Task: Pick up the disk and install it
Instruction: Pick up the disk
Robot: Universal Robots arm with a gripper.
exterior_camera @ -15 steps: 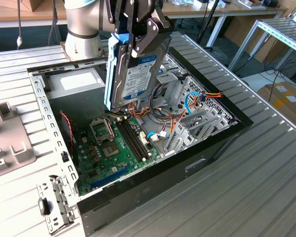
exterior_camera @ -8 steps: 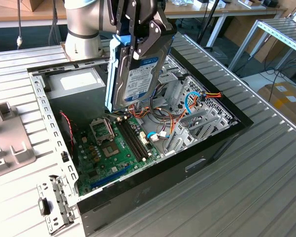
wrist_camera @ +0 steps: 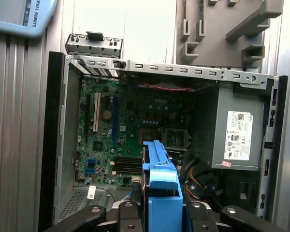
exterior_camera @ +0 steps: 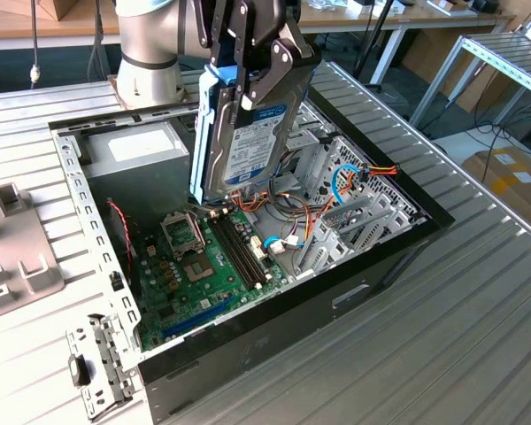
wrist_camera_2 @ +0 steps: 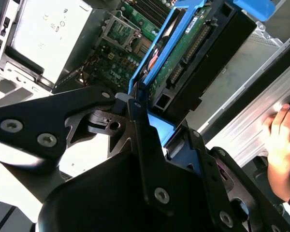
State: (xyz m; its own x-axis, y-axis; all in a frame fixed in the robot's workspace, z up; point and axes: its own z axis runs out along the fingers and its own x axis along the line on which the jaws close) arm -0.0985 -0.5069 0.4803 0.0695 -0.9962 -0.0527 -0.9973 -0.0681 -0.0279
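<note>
Above the open computer case [exterior_camera: 71, 199], the disk [exterior_camera: 257, 133] hangs on edge, clear of the motherboard [exterior_camera: 186, 266]. Risk, as judged: a skewed descent or a slip in the grip could drive it into the loose cables [exterior_camera: 303, 209] or the board below. End effector [exterior_camera: 250, 73] pinches the disk's upper end, carrying its full weight.

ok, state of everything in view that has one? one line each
gripper: shut on the disk.
disk: held on edge above the computer case, not installed.
computer case: lying on its side, cover off, inside exposed.
power supply: seated in a corner of the case.
hand: off to the side in the second wrist view, apart from the gripper.
</note>
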